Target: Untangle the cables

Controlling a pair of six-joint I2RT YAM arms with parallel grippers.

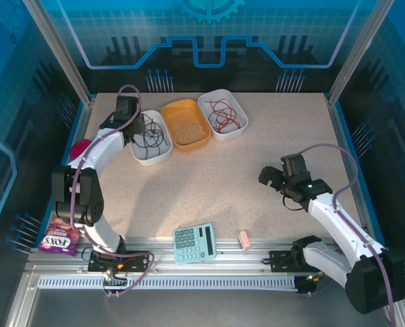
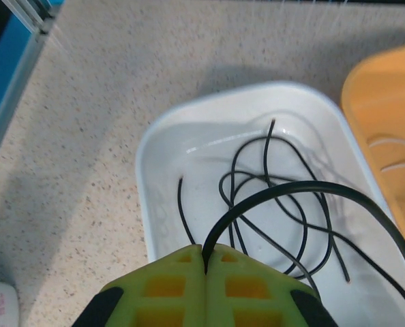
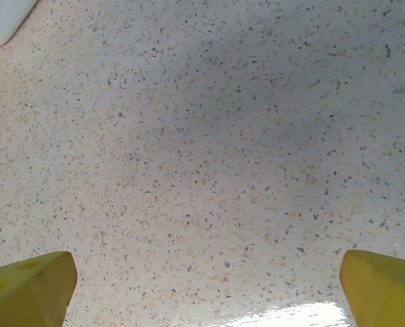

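Sorting looks almost finished: the red cables (image 1: 224,116) lie in the right white tray (image 1: 242,112), the whitish cables (image 1: 184,131) in the orange tray (image 1: 167,110), the black cables (image 1: 150,142) in the left white tray (image 2: 142,170). The left jaws pinch one black cable (image 2: 305,185) above that tray, and releasing it seems all that remains. The right jaws hang spread over the surface (image 3: 202,136)

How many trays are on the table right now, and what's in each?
3. Left white plastic tray: black cables, one pinched by the left hand. Middle orange plastic tray: whitish cables. Right white plastic tray: red cables. None seems hidden.
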